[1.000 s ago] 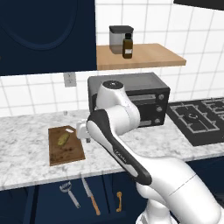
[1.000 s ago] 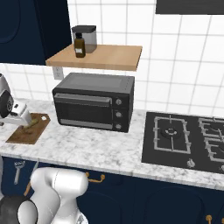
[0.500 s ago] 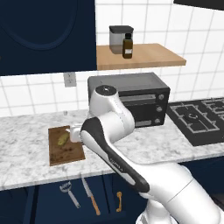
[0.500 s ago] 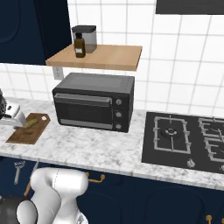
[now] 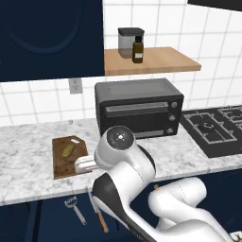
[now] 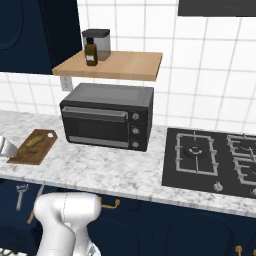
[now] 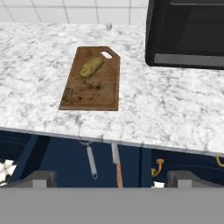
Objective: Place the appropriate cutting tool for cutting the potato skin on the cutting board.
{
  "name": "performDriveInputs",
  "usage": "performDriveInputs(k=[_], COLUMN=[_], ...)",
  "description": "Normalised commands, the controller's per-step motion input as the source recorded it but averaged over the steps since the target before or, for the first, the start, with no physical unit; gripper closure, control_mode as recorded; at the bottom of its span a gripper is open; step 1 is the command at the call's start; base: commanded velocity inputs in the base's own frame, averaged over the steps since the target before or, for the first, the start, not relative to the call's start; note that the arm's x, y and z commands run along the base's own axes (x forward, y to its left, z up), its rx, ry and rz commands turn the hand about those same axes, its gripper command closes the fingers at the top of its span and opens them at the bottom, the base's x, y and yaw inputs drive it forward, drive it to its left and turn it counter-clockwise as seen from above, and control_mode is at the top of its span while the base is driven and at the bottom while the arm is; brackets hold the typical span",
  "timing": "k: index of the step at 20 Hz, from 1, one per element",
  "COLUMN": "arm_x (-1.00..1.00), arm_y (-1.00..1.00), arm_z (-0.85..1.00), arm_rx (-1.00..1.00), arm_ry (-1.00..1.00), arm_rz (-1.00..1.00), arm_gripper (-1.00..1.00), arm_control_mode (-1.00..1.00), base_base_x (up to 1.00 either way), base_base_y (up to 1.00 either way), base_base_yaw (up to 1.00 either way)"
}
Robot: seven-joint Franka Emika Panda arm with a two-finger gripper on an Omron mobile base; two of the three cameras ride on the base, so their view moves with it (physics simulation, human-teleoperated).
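Counter (image 7: 39, 65) bare around cutting board (image 7: 103, 94) | potato (image 7: 91, 67) near its far end | peeler (image 7: 91, 161), knife (image 7: 117, 168) below counter edge | I saw claw (image 7: 109, 181) spread, empty.

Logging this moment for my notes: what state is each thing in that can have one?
Peeler: lying in the open drawer below the counter edge, untouched.
Knife: lying beside the peeler, untouched.
Potato: lying on the cutting board.
Cutting board: flat on the counter, holding just the potato.
Toaster oven: door shut.
Gripper: open, holding nothing.
Bottle: upright on the shelf.
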Motion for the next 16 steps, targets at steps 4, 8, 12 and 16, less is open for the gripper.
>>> performDriveInputs(k=[4,8,12,16], arm_x=[0.0,0.0,0.0,0.0], arm_y=[0.06,0.15,0.13,0.14], arm_z=[-0.34,-0.57,-0.73,-0.42], arm_rx=[0.0,0.0,0.0,-0.01], arm_ry=[0.02,0.05,0.1,0.14], arm_rz=[0.0,0.0,0.0,0.0], arm_gripper=[-1.0,-1.0,-1.0,-1.0], arm_control_mode=[-1.0,-1.0,-1.0,-1.0], base_base_x=[0.0,0.0,0.0,0.0], base_base_y=[0.0,0.0,0.0,0.0], base_base_yaw=[0.0,0.0,0.0,0.0])
